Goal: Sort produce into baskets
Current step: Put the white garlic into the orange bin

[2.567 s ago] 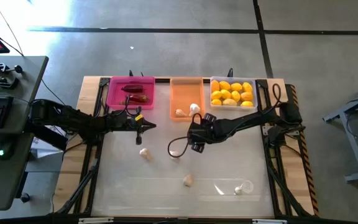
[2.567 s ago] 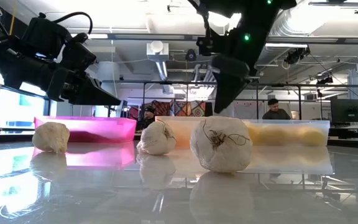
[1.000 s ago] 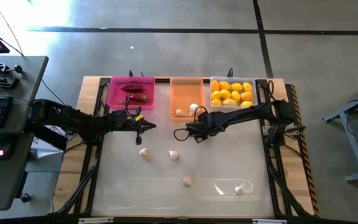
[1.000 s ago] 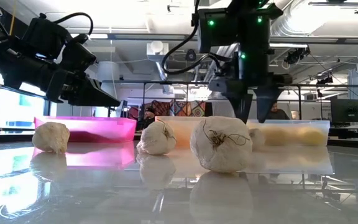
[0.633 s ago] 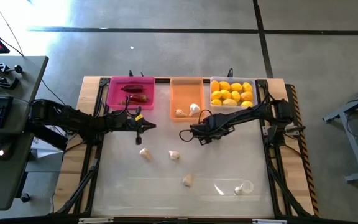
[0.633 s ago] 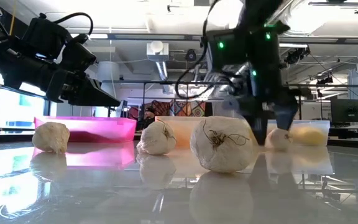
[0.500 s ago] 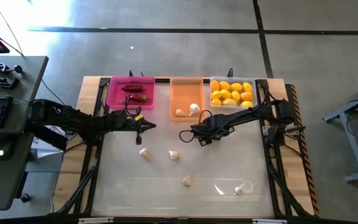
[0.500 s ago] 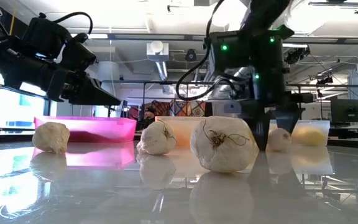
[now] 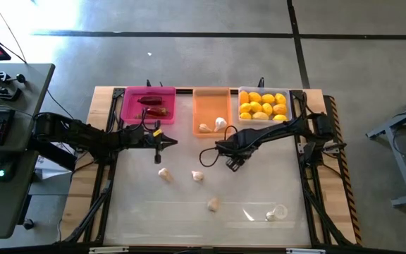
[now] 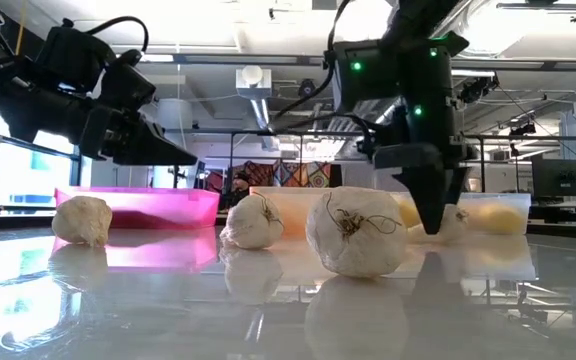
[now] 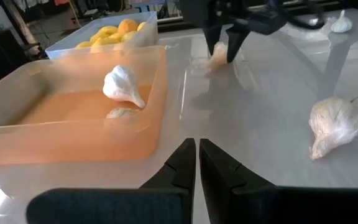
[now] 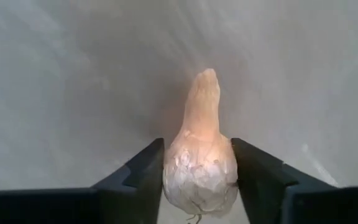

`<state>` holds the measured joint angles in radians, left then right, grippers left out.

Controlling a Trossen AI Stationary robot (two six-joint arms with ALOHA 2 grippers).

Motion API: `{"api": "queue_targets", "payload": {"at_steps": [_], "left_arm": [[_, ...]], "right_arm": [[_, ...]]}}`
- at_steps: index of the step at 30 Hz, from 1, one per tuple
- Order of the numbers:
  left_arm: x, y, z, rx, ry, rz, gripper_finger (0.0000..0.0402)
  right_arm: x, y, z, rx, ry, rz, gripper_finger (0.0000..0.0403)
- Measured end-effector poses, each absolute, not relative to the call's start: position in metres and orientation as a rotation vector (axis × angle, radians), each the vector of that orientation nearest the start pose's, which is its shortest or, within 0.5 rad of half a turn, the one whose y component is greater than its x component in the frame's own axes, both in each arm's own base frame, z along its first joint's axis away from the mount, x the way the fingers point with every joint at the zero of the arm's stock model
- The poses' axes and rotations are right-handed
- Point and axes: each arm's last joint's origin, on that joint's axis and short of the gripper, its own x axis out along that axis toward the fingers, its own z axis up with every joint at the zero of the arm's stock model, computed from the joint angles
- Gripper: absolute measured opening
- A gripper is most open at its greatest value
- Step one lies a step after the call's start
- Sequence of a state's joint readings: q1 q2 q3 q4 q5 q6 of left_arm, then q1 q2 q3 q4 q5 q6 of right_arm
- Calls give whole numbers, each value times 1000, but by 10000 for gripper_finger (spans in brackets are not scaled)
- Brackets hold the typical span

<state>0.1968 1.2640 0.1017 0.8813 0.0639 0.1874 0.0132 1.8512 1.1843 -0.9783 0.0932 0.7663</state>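
From overhead you see the table (image 9: 139, 212) in the middle of the frame, with three baskets along its upper edge: the pink basket (image 9: 149, 104) holding dark red chili peppers (image 9: 154, 105), the orange basket (image 9: 211, 111) with two garlic bulbs (image 9: 220, 123) in its lower part, and the clear basket (image 9: 263, 104) full of lemons (image 9: 262, 106). Your right arm stretches from the right edge leftward, low and nearly level, ending in the right gripper (image 9: 232, 159) just below the orange basket. Your left arm reaches in from the left; the left gripper (image 9: 166, 143) hangs below the pink basket. Three loose garlic bulbs lie in the centre: one (image 9: 164, 173) lower left, one (image 9: 198, 176) at centre, one (image 9: 213, 204) lower down. A garlic bulb sits at lower right.

In the low view, the right gripper (image 10: 436, 222) points straight down at centre right, with a garlic bulb (image 10: 454, 223) at its tip. The left gripper (image 10: 173, 152) slants down at upper left.

The left wrist view shows that gripper's fingers (image 11: 182, 163) pressed together, aimed past the orange basket (image 11: 73, 124).

The right wrist view shows the fingers (image 12: 143, 168) open on either side of a garlic bulb (image 12: 201, 162), its pointed tip towards the table surface.
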Motion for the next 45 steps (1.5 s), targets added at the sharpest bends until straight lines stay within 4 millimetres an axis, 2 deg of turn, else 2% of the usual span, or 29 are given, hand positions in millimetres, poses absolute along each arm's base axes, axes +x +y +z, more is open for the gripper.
{"api": "queue_targets", "payload": {"at_steps": [4,7,14,20,23,28,32,35,39,45], "left_arm": [[182,34,127,149,293,106,10],[182,35,127,150,294,123,10],[182,36,127,161,297,140,10],[182,36,128,181,291,152,10],[182,36,128,179,291,153,10],[182,36,128,164,290,155,10],[182,36,128,163,293,154,10],[182,36,127,159,304,148,10],[182,35,126,153,311,145,10],[182,35,126,153,311,146,10]], "right_arm": [[321,-2,159,412,1500,-559,112],[329,-7,173,366,1456,-490,86],[355,-18,213,244,1293,-316,94],[381,-56,235,185,993,-332,97],[385,-80,241,170,893,-383,97],[377,-123,236,189,887,-490,98],[364,-158,230,330,885,-615,98],[358,-178,216,413,912,-683,98],[357,-192,195,470,957,-701,98],[361,-197,173,490,1003,-696,98]]}}
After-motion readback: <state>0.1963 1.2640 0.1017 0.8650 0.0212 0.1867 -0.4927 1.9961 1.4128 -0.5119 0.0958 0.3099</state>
